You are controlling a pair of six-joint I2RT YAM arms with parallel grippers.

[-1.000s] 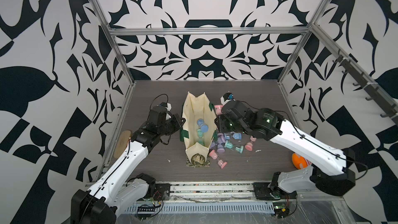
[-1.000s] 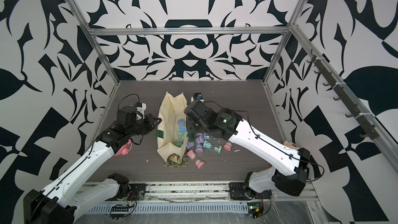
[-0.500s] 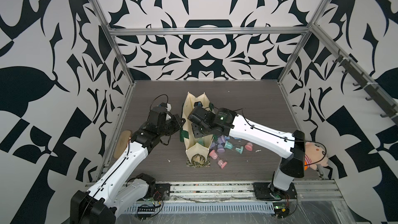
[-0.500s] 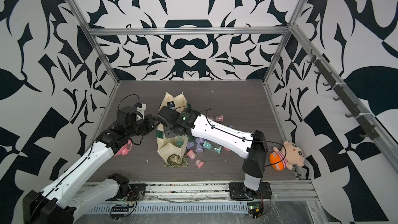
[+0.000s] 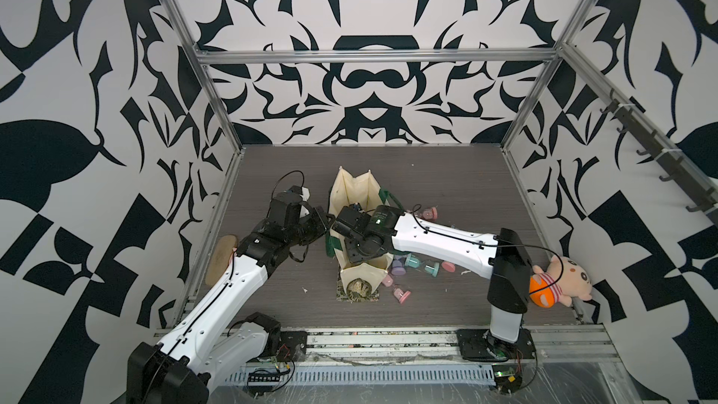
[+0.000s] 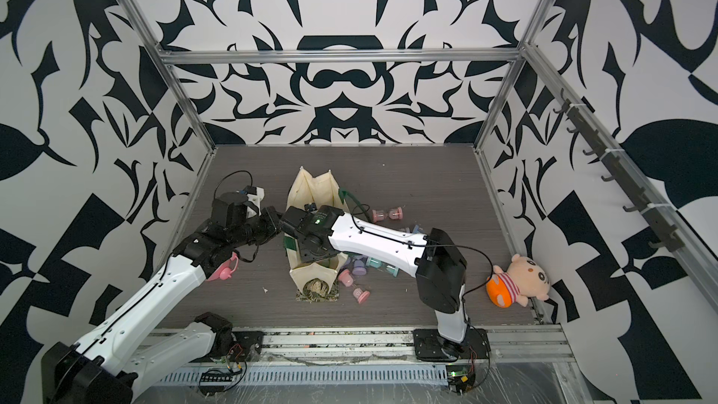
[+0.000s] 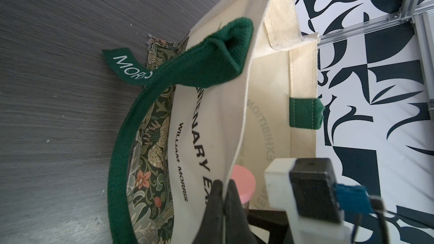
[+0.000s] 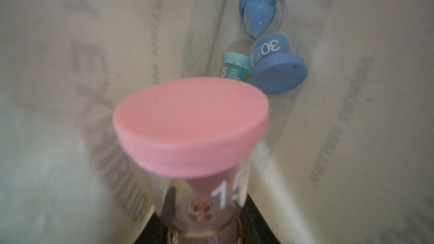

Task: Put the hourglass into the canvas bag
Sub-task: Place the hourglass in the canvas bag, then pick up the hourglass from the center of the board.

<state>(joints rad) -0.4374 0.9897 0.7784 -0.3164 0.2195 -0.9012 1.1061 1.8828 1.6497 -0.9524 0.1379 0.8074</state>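
Observation:
The cream canvas bag (image 5: 351, 192) (image 6: 311, 192) with dark green handles (image 7: 122, 137) lies on the table, its mouth held open. My left gripper (image 7: 224, 191) (image 5: 324, 223) is shut on the bag's rim. My right gripper (image 8: 206, 226) is inside the bag's mouth, shut on a pink hourglass (image 8: 191, 123) (image 7: 243, 184) at its glass waist. Deeper in the bag lie a blue hourglass (image 8: 277, 71) and a teal one (image 8: 234, 66). In both top views the right arm's wrist (image 5: 365, 231) (image 6: 314, 227) covers the bag's opening and hides the held hourglass.
Several loose pastel hourglasses (image 5: 421, 264) (image 6: 388, 213) lie on the table just right of the bag. A plush doll (image 5: 559, 281) (image 6: 516, 281) sits at the right wall. A pink object (image 6: 223, 270) and a tan oval (image 5: 219, 262) lie under my left arm.
My right arm has swung left from the pile of hourglasses into the bag's mouth, carrying the pink hourglass. My left gripper has kept its hold on the rim.

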